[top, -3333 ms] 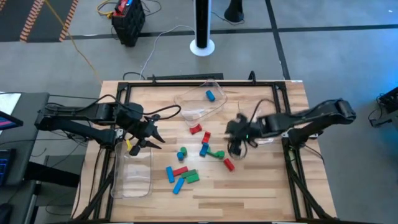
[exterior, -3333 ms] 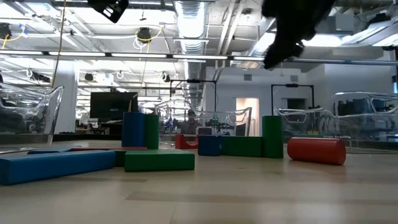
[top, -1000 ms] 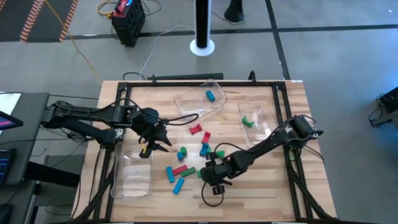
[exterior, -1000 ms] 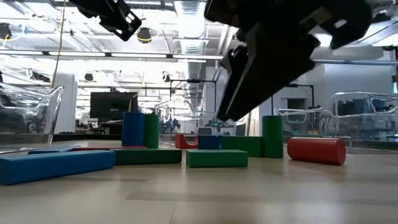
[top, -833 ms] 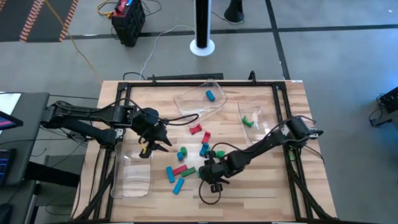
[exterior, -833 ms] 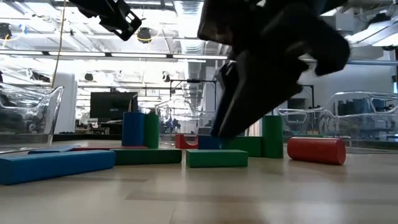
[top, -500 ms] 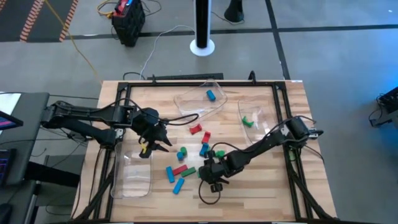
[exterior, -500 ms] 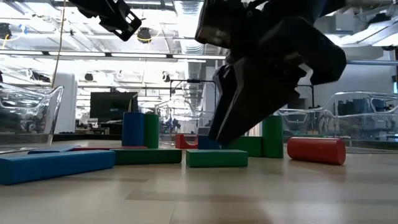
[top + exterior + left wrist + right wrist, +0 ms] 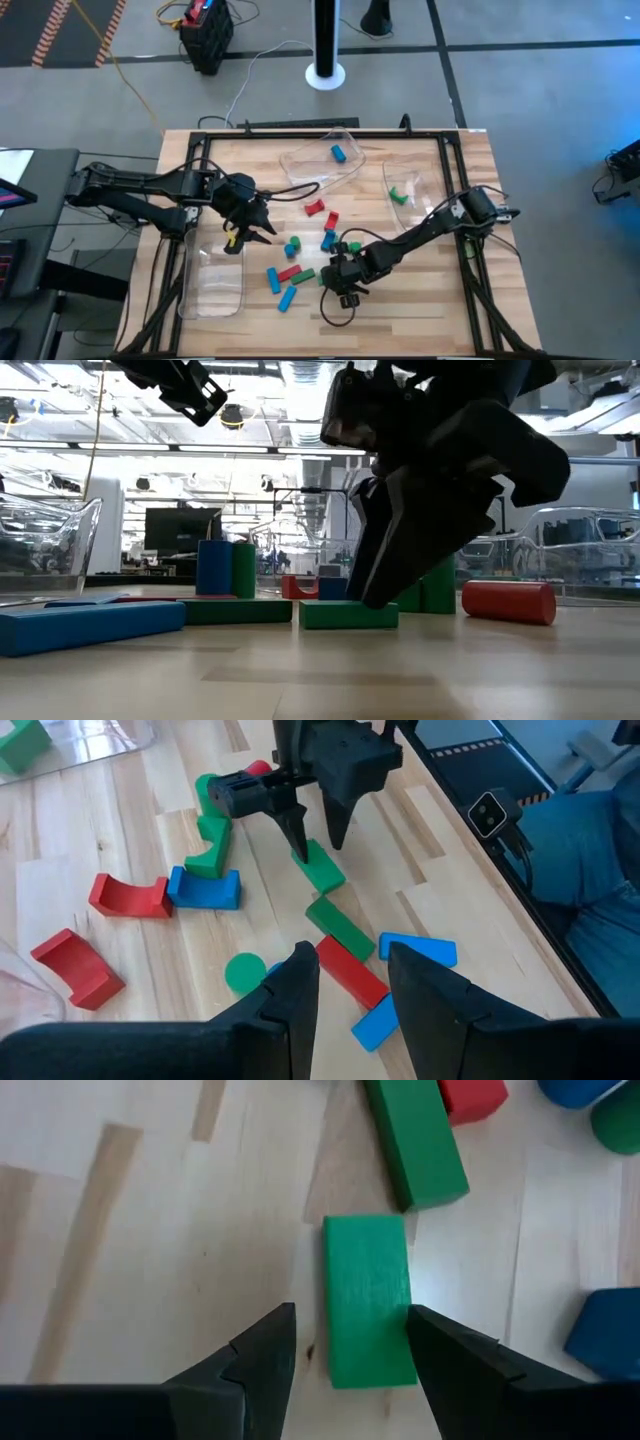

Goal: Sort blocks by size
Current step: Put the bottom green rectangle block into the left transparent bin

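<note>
Red, green and blue blocks lie loose on the wooden table's middle (image 9: 300, 262). One short green block (image 9: 368, 1300) lies flat near the front of the group. My right gripper (image 9: 350, 1312) is open, pointing steeply down, one finger on each long side of that block (image 9: 320, 868); whether a finger touches it, I cannot tell. My left gripper (image 9: 250, 232) hangs open and bare above the table's left side, well clear of the blocks. A blue cylinder (image 9: 338, 153) lies in the far tray and a green block (image 9: 400, 195) in the right tray.
Three clear plastic trays stand around the blocks: at the far middle (image 9: 305, 170), at the right (image 9: 415, 205) and at the near left (image 9: 213, 285). A long green bar (image 9: 415, 1145) and a red bar (image 9: 475, 1095) lie just left of the short green block. Bare wood lies toward the near edge.
My right gripper has come across and down to the short green block, so that its fingertips now reach down beside the block near the table top. The block has moved to the right, away from the other bars.
</note>
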